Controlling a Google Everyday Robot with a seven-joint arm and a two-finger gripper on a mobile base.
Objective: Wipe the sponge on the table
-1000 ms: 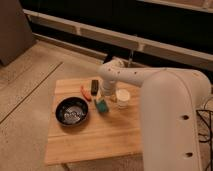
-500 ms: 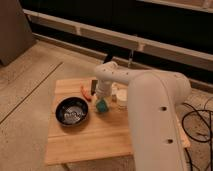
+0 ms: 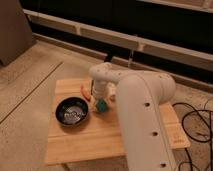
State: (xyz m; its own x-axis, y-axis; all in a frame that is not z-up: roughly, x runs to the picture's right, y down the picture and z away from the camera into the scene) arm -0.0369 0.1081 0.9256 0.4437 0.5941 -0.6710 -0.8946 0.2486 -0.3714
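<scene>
Swung nearer, the arm (image 3: pixel 142 117) hides the cup; the gripper (image 3: pixel 100 98) is lowered over the sponge (image 3: pixel 102 106), at the black bowl's (image 3: pixel 57 107) three o'clock; its grip cannot be told

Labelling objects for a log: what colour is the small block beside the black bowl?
Teal-green soft rectangular sponge, just under the end effector; best in the camera view.

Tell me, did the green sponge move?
No. The sponge stays put beside the black bowl on the table, with the gripper right over it.
</scene>
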